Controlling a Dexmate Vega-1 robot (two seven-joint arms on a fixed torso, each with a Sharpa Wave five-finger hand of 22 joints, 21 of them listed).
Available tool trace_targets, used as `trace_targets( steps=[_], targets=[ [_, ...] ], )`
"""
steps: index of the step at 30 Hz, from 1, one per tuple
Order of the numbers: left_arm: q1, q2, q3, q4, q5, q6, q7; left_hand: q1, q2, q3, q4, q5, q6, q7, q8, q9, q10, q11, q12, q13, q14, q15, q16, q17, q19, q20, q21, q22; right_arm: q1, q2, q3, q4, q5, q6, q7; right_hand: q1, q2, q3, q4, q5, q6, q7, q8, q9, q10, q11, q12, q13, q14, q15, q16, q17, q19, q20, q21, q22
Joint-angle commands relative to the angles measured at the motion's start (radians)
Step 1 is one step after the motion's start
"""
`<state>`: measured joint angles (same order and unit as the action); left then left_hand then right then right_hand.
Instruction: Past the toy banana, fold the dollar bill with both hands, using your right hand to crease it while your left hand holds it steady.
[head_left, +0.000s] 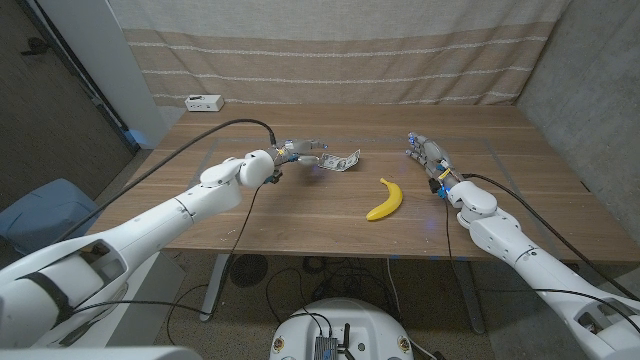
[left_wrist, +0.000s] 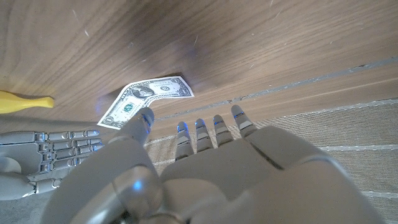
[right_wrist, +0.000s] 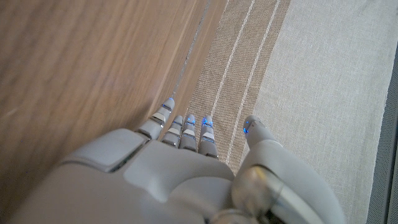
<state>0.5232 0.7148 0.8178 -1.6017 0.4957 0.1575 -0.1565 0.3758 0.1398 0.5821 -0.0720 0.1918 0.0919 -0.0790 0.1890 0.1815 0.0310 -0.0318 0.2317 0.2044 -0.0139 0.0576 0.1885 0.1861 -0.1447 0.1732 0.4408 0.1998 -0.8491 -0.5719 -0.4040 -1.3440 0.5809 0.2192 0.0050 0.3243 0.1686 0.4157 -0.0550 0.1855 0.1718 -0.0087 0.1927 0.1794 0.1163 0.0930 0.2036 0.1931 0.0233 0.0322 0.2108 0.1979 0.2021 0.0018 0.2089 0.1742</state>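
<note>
The dollar bill (head_left: 340, 160) lies bent on the wooden table (head_left: 300, 215), beyond the yellow toy banana (head_left: 385, 200). My left hand (head_left: 295, 152) hovers at the bill's left end, fingers spread and holding nothing. In the left wrist view the bill (left_wrist: 146, 99) lies just past my left hand (left_wrist: 205, 162), whose thumb tip reaches its near edge; I cannot tell if it touches. The banana's tip (left_wrist: 25, 102) shows at the side. My right hand (head_left: 425, 150) stands to the right of the banana, fingers straight and empty, and also appears as the right hand (left_wrist: 50, 152) and the right hand (right_wrist: 186, 162).
A white power strip (head_left: 203, 101) sits at the table's back left corner. A striped curtain (head_left: 340, 50) hangs behind the table. A blue chair (head_left: 40, 210) stands off the table's left side.
</note>
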Motion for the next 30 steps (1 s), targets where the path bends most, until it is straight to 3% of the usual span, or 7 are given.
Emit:
trace_targets(
  steps=[1,30],
  targets=[
    [-0.022,-0.011,0.032,0.001,0.047,0.023,-0.057,-0.013,-0.003,-0.007,0.000,-0.004,0.011,0.001,0.005,0.002,0.008,-0.003,-0.002,0.002,-0.010,0.003,-0.002,0.001,-0.008,0.003,-0.006,0.003,0.002,-0.010,-0.008,-0.013,-0.016,-0.007,0.003,0.010,0.002,0.004,-0.002,0.001,0.008,0.000,-0.001,0.001,0.009,-0.003,0.004,0.002,0.005,0.004,0.005,0.005,0.002,0.004,0.005,0.006],
    [-0.047,-0.029,0.074,0.008,0.096,0.036,-0.143,-0.034,-0.008,-0.016,0.002,-0.009,0.049,0.002,0.012,0.001,0.039,-0.022,0.004,-0.003,-0.032,0.004,-0.002,0.000,-0.045,0.003,-0.023,0.004,-0.009,-0.030,-0.017,-0.054,-0.033,-0.027,0.000,0.013,0.001,0.004,-0.004,0.001,0.010,0.002,-0.002,0.001,0.021,0.006,0.006,0.002,0.006,0.004,0.005,0.006,0.004,0.003,0.004,0.006]
  ],
)
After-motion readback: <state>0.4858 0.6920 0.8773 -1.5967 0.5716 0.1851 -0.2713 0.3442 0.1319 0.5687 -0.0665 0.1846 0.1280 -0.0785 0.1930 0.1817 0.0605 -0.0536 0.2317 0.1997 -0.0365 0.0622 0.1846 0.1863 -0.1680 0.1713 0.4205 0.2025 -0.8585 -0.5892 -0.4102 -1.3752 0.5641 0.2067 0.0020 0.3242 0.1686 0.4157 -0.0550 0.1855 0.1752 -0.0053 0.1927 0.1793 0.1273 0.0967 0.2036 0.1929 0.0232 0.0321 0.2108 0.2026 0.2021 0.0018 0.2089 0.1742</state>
